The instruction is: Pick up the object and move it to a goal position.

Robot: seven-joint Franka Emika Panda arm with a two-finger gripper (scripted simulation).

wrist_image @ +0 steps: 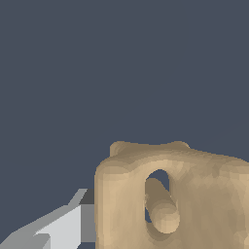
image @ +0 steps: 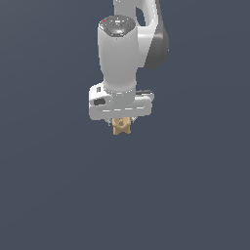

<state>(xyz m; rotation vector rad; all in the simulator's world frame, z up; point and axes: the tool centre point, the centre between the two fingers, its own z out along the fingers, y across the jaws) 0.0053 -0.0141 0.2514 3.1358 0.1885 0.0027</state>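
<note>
Ext. view: the white Panda arm (image: 128, 49) hangs down from the top of the frame, w/ its gripper (image: 120, 122) pointing straight down over a plain dark blue-grey ground (image: 195, 195). The object (image: 120, 127), a small tan-golden piece w/ notched edges, sits directly under the white hand, poking out just below it and much narrower than the hand. It touches the gripper's underside and seems to be off the ground, tho no shadow or contact line shows there, so height can't be judged. The fingers themselves are mostly hidden behind the hand body in this view. Wrist view: the object (wrist_image: 175, 194) fills the lower part of the picture (a tan lump w/ a rounded hole through it and a peg-like bit inside the hole), and one grey-white finger (wrist_image: 63, 228) lies right against its side, touching. Second finger isn't visible. Taken together, the gripper looks clamped onto the object, probably a firm pinch.
</note>
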